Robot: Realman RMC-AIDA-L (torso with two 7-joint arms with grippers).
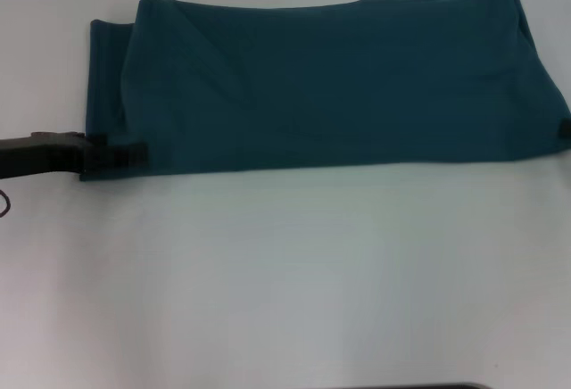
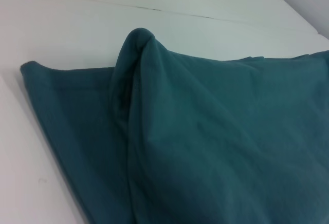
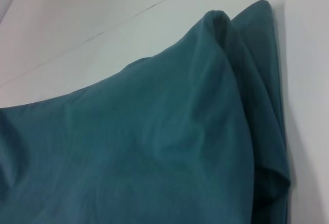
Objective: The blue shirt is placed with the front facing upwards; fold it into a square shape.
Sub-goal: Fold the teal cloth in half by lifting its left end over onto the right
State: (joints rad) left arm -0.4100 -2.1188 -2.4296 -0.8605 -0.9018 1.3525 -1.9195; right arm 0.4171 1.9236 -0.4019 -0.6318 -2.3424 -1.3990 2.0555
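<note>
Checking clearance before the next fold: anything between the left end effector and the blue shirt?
Nothing visible. The left end effector is already at the blue shirt's near left corner, with only bare white table around.

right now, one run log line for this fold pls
blue shirt folded into wide band, plain side up | left hand at its near-left corner | right hand at near-right corner | table

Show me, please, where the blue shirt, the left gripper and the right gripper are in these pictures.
blue shirt [image 1: 339,86]: head view, middle of the folded top layer.
left gripper [image 1: 120,153]: head view, dark tip at the shirt's near left corner.
right gripper [image 1: 564,132]: head view, dark tip at the shirt's near right corner.
</note>
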